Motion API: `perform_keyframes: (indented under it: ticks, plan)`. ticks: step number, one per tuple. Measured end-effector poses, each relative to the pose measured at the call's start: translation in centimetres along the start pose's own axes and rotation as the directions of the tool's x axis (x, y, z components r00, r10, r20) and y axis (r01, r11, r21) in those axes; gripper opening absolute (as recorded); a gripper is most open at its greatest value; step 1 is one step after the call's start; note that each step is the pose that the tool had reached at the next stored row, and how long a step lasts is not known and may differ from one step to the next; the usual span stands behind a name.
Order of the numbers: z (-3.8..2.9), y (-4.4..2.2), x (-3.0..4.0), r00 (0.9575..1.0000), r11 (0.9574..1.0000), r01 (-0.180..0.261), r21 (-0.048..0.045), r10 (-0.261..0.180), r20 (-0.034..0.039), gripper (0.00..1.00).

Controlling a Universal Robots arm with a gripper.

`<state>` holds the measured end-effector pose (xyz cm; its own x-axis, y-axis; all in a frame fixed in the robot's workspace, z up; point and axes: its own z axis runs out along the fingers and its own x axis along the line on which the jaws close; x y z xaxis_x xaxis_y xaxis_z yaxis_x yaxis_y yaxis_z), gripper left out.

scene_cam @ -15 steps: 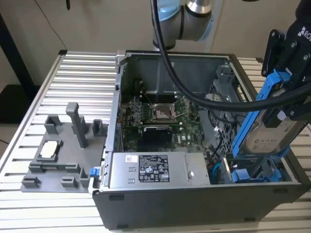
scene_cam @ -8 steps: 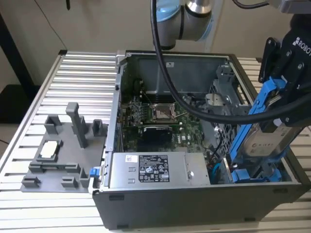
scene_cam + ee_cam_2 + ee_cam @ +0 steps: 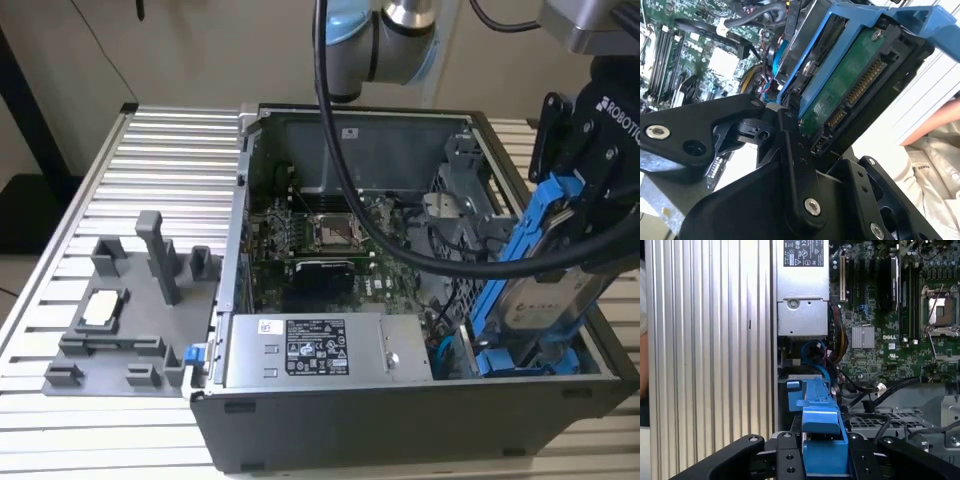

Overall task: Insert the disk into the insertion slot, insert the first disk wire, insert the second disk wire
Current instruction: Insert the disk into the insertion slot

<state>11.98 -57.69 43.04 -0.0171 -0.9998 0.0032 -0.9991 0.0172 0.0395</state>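
Grip first: the pincer (image 3: pixel 822 462) is clamped on the blue carrier of the disk (image 3: pixel 545 295) at its upper end. The disk hangs tilted, its lower end down inside the computer case (image 3: pixel 400 430) and its green board and connector row turned up toward the pincer in the second wrist view. It stands just beside the power supply (image 3: pixel 320 350), on the exterior view's right of it, with its lower end at the mouth of the insertion slot (image 3: pixel 520 355). Whether the carrier has caught the bay's walls I cannot tell. As I judge it, seating the disk is the step in hand. Doing it well means squaring the carrier with the bay before any push, since so snug a slot would likely bind a tilted frame. Between the power supply and the disk lies a knot of blue and red wires (image 3: pixel 817 352), and a thick black cable (image 3: pixel 440 262) sags across just above that gap; either could be pinched. On the side away from the power supply the case wall stands close. Free room lies upward and out over the ribbed worktop (image 3: pixel 710 340).
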Motion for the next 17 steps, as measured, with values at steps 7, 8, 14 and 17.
perform_keyframes:
  ticks: [7,8,14,17]
  plan:
    - [0.56,-0.16,-0.01,1.0000,1.0000,0.004,-0.0009,-0.004,-0.0007,0.33]
    - [0.64,-0.16,-0.01,1.0000,1.0000,0.004,-0.0009,-0.004,-0.0007,0.33]
    - [0.92,-0.26,-0.01,1.0000,1.0000,0.006,-0.0009,-0.006,-0.0008,0.33]
    - [1.04,-0.33,-0.01,1.0000,1.0000,0.007,-0.0009,-0.007,-0.0007,0.33]
